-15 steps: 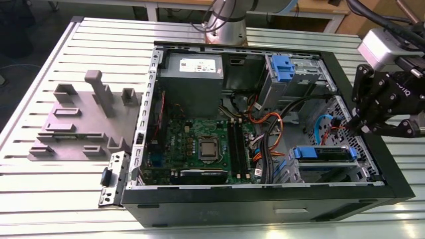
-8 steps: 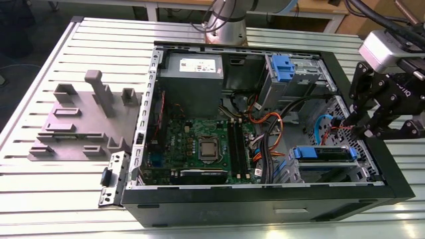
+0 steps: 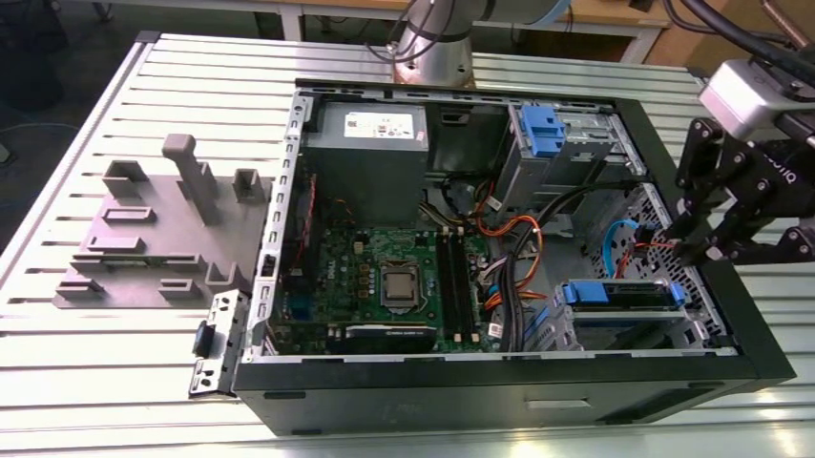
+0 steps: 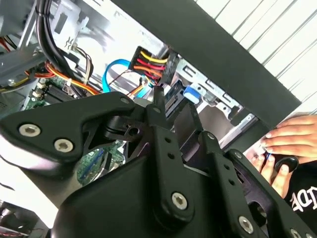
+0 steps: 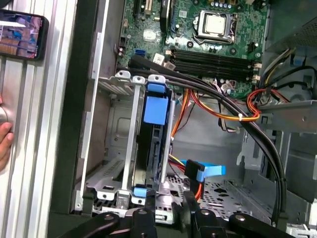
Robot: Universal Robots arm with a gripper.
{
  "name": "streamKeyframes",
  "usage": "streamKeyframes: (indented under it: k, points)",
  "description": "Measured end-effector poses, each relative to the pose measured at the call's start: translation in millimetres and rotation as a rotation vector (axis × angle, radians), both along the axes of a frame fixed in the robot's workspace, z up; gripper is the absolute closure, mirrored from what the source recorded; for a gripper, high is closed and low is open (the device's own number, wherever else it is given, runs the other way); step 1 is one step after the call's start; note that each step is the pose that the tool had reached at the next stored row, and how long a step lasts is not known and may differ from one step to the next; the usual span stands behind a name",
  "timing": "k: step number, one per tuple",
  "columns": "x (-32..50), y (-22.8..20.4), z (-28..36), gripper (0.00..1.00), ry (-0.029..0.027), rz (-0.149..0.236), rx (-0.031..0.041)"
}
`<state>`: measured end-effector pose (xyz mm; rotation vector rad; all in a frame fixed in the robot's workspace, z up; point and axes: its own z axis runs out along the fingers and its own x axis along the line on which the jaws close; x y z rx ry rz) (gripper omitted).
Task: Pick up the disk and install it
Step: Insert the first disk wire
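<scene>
The disk (image 3: 620,294), silver in a bright blue carrier frame, sits in the drive cage at the near right corner of the open computer case (image 3: 510,382). In the first wrist view the disk (image 5: 154,144) stands edge-on between the cage's metal rails, its blue tab on top. My gripper (image 3: 711,250) hangs just above the case's right wall, a little to the exterior view's right of the disk. Its black fingers (image 3: 689,224) stand apart with nothing between them, so it is open and not touching the disk.
Orange, black and blue cables (image 3: 510,248) run beside the drive cage. Another blue carrier (image 3: 541,129) sits in the upper bay, next to the grey power supply (image 3: 369,129). A grey fixture (image 3: 153,239) lies left of the case. A person's hand (image 4: 287,144) rests outside the case wall, near a phone (image 5: 22,34).
</scene>
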<state>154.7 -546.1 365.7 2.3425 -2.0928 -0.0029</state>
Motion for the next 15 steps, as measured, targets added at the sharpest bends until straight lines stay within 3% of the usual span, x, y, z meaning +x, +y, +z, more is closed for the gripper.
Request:
streamKeyframes:
  k: [7, 10, 11, 15]
  points:
    - [5.1, 7.0, -3.2, 0.64, 0.0000, 0.001, -0.0036]
    - [6.3, 7.9, -4.9, 0.66, 0.0000, 0.007, -0.0049]
    - [6.3, 7.9, -5.3, 0.73, 0.0000, 0.013, -0.0051]
    - [6.9, 8.0, -6.6, 0.73, -0.0001, 0.044, -0.0051]
